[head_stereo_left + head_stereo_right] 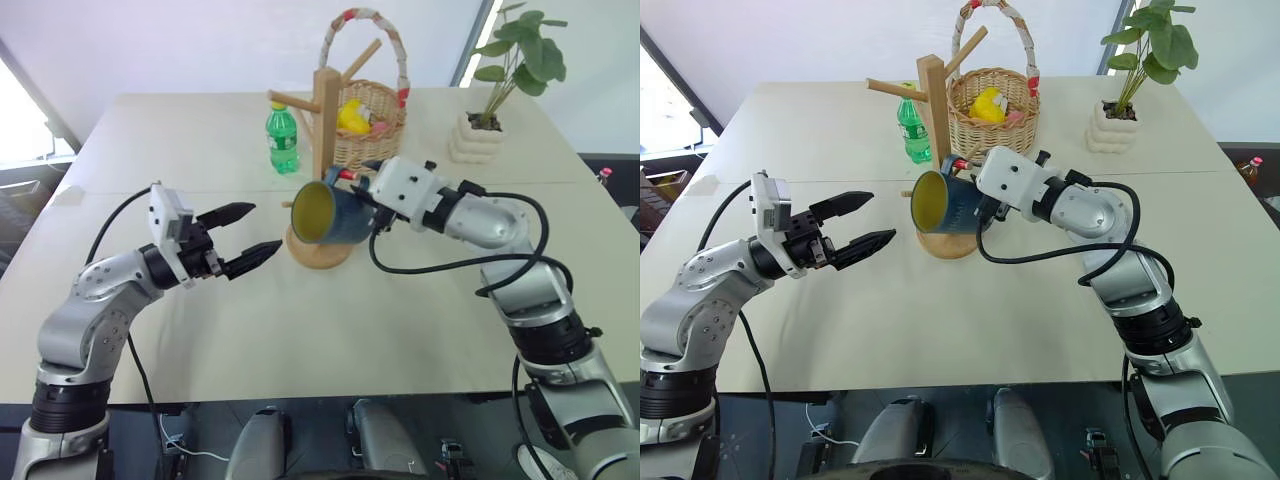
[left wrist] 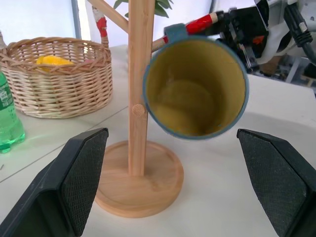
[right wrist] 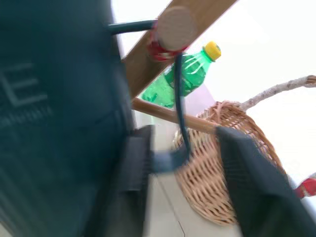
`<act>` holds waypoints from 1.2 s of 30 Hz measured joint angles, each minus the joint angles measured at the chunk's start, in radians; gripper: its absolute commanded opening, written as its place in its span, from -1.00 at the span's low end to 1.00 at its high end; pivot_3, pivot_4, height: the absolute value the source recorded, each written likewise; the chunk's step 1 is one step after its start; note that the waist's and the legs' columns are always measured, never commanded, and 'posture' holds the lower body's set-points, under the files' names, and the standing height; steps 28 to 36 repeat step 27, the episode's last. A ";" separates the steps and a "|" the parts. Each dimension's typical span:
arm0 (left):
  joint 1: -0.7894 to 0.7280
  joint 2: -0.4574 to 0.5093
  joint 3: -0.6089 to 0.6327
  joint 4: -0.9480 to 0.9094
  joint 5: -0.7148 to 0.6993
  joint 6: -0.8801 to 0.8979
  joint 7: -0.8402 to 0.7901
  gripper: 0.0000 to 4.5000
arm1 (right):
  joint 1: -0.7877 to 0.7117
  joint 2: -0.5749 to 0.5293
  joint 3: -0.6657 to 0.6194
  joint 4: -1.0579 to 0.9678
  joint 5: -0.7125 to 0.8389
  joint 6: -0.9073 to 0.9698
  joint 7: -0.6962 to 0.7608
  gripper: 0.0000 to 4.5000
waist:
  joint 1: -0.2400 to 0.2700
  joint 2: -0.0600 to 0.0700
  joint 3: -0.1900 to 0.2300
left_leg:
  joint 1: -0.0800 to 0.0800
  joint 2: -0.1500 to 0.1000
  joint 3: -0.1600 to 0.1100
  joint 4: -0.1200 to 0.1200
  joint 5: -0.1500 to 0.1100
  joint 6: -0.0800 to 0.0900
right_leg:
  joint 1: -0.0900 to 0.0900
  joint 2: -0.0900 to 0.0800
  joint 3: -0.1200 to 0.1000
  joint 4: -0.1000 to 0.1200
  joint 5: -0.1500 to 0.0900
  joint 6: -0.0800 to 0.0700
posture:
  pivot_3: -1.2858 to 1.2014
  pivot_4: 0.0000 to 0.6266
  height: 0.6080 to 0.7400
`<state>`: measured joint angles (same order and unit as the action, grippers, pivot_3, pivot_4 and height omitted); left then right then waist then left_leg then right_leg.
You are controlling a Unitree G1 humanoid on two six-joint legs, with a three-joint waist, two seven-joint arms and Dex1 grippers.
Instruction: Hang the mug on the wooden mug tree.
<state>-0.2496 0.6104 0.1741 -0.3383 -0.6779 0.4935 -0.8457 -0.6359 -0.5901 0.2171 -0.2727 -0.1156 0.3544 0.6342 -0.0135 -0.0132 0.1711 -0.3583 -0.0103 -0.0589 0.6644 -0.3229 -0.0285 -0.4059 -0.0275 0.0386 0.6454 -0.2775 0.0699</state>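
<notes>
Mug (image 1: 327,213) hangs by handle on wooden mug tree (image 1: 325,110) peg, R gripper (image 3: 185,153) fingers parted round handle, L gripper (image 1: 252,236) wide, empty.

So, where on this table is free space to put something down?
The table is bare along its near edge, in front of the wooden mug tree, and at its far left corner behind the left gripper. It is crowded around the green bottle, basket and plant.
</notes>
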 measured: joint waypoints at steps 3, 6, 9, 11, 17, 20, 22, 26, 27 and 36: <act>0.000 0.000 0.000 0.000 -0.001 0.000 0.002 1.00 | 0.001 -0.031 -0.038 -0.012 0.012 -0.014 0.013 0.18 | 0.001 0.000 0.000 | 0.000 0.000 0.000 0.000 0.000 0.000 | 0.000 0.000 0.000 0.000 0.000 0.000 | 0.03 -0.52 1.00; 0.003 -0.001 0.010 0.003 -0.002 0.000 0.011 1.00 | 0.027 -0.078 -0.131 -0.064 0.070 -0.024 0.050 0.18 | 0.003 0.000 0.000 | -0.001 0.000 0.000 0.000 0.000 0.000 | 0.000 0.000 0.000 -0.001 0.000 0.000 | 0.03 -0.52 1.00; 0.022 -0.004 0.037 0.032 0.004 -0.001 0.044 1.00 | 0.094 -0.105 -0.246 -0.095 0.157 -0.020 0.084 0.18 | 0.002 0.000 0.000 | 0.000 0.000 0.000 0.000 0.000 0.000 | 0.001 0.000 0.000 -0.001 0.000 0.000 | 0.03 -0.52 1.00; 0.046 -0.016 0.058 0.076 0.034 -0.018 0.087 1.00 | 0.179 -0.093 -0.351 -0.093 0.238 0.009 0.089 0.18 | 0.002 0.000 0.000 | 0.001 0.000 0.000 -0.001 0.000 0.000 | 0.002 0.000 0.000 -0.001 0.000 0.000 | 0.03 -0.52 1.00; 0.118 -0.086 0.127 0.244 0.138 -0.122 0.220 1.00 | 0.378 0.061 -0.498 0.073 0.372 0.018 0.038 0.18 | -0.003 -0.001 0.000 | 0.002 0.000 0.001 -0.001 0.000 0.000 | 0.001 0.000 0.001 0.001 0.000 0.000 | 0.03 -0.52 1.00; 0.151 -0.114 0.134 0.293 0.182 -0.175 0.259 1.00 | 0.391 0.113 -0.499 0.161 0.377 -0.036 0.013 0.18 | -0.003 0.000 0.000 | 0.002 0.000 0.001 -0.001 0.000 0.000 | 0.001 0.000 0.002 0.002 0.000 0.000 | 0.03 -0.52 1.00; 0.185 -0.127 0.137 0.316 0.203 -0.196 0.280 1.00 | 0.393 0.133 -0.498 0.221 0.377 -0.073 0.001 0.18 | -0.001 0.000 0.000 | 0.002 0.000 0.001 -0.001 0.000 0.000 | 0.000 0.000 0.002 0.002 0.000 0.000 | 0.03 -0.52 1.00; 0.231 -0.146 0.156 0.326 0.215 -0.215 0.300 1.00 | 0.395 0.149 -0.484 0.304 0.375 -0.136 -0.001 0.18 | 0.002 0.000 0.000 | 0.001 0.000 0.001 -0.001 0.000 0.000 | 0.000 0.000 0.001 0.001 0.000 0.000 | 0.03 -0.52 1.00; 0.235 -0.146 0.160 0.325 0.215 -0.219 0.303 1.00 | 0.395 0.150 -0.477 0.314 0.375 -0.147 -0.001 0.18 | 0.002 0.000 0.000 | 0.002 0.000 0.001 -0.001 0.000 0.000 | 0.000 0.000 0.001 0.001 0.000 0.000 | 0.03 -0.52 1.00; 0.235 -0.146 0.160 0.325 0.215 -0.219 0.303 1.00 | 0.395 0.150 -0.477 0.314 0.375 -0.147 -0.001 0.18 | 0.002 0.000 0.000 | 0.002 0.000 0.001 -0.001 0.000 0.000 | 0.000 0.000 0.001 0.001 0.000 0.000 | 0.03 -0.52 1.00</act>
